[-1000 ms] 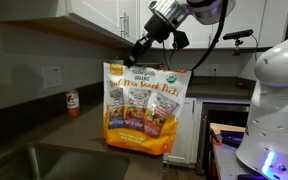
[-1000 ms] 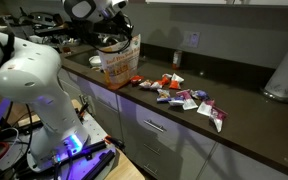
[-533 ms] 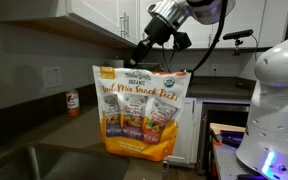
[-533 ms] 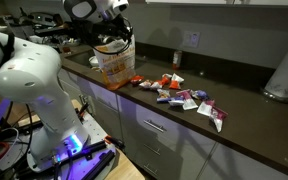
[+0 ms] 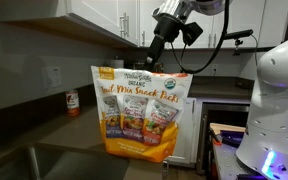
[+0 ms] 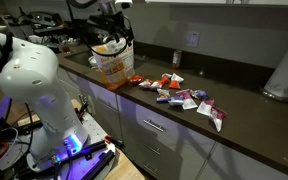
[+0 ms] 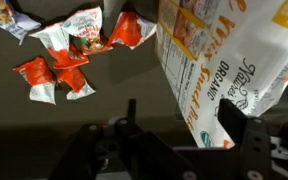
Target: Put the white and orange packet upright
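Observation:
The white and orange packet [image 5: 142,110] stands upright on the dark counter, its printed front facing the camera in an exterior view, and it shows again at the counter's end [image 6: 114,62]. My gripper [image 5: 155,58] hangs just above the packet's top edge, open. In the wrist view the two fingers stand wide apart around my gripper [image 7: 184,115], and the packet's top [image 7: 224,60] rises between them, close to the right finger [image 7: 246,120]. I cannot tell whether that finger touches it.
Several small red and purple snack packs [image 6: 179,92] lie scattered along the counter, also visible as snack packs [image 7: 69,62] in the wrist view. A small red bottle [image 5: 72,102] stands by the wall. A sink [image 5: 39,165] lies in front; a paper roll [image 6: 284,72] stands far along the counter.
The jaws have opened and let go of the packet's top, and the gripper has moved a little sideways. The packet dropped slightly and settled standing on the counter.

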Controlling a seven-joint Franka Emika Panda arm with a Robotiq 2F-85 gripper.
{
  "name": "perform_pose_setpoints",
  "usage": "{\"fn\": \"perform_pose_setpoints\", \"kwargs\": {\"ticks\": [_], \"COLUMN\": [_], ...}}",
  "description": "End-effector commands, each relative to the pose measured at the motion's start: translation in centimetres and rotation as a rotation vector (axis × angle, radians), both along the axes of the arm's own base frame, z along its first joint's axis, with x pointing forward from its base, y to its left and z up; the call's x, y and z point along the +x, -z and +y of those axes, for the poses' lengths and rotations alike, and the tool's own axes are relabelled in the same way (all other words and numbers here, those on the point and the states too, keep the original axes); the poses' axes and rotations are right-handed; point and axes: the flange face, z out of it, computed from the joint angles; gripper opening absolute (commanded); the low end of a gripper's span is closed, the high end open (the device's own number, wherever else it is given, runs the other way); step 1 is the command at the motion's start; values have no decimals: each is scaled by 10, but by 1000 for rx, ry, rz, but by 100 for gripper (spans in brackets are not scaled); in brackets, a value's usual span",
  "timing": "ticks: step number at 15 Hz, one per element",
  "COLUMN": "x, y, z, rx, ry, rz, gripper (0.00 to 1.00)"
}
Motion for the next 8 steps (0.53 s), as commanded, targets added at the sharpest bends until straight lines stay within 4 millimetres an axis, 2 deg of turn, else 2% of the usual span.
{"fn": "perform_pose_setpoints", "kwargs": {"ticks": [1,8], "x": [-1,-8], "y": [-10,-22], "z": [-14,-41], "rx": [-3,43], "ry": [38,56], "rz": [55,235], "gripper": [100,100]}}
